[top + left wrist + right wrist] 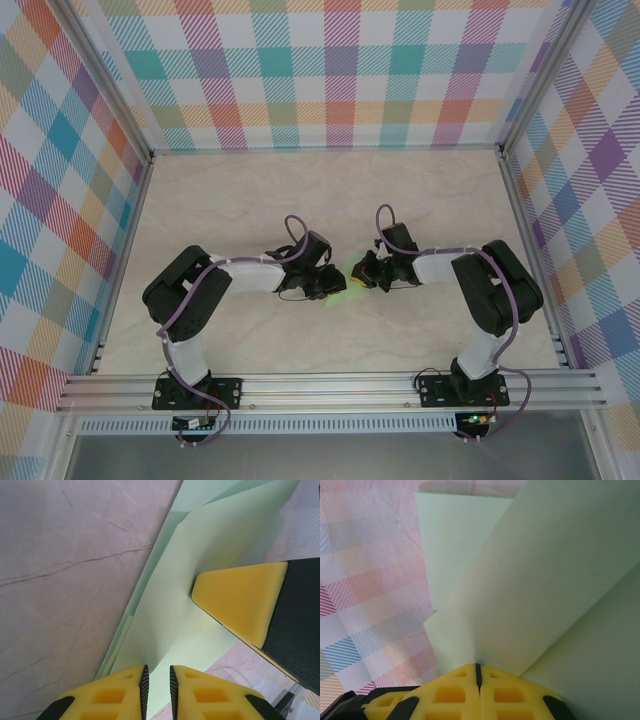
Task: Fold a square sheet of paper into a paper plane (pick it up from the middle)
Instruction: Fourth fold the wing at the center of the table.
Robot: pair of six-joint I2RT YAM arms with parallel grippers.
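The square sheet of paper [352, 268] is pale mint green and folded into overlapping flaps, held just above the middle of the table between the two arms. My right gripper [368, 272] is shut on one flap; in the right wrist view the paper [545, 580] rises straight out of the closed jaws [478, 667]. My left gripper [335, 285] faces it from the left. In the left wrist view its jaws [157, 670] stand a narrow gap apart, and a crease of the paper [200, 555] runs down into that gap. A yellow finger of the right gripper [240, 600] lies against the paper there.
The table top [300, 200] is pale marble-patterned. Plaid walls [340, 70] close the back and both sides. An aluminium rail [330, 385] runs along the near edge by the arm bases.
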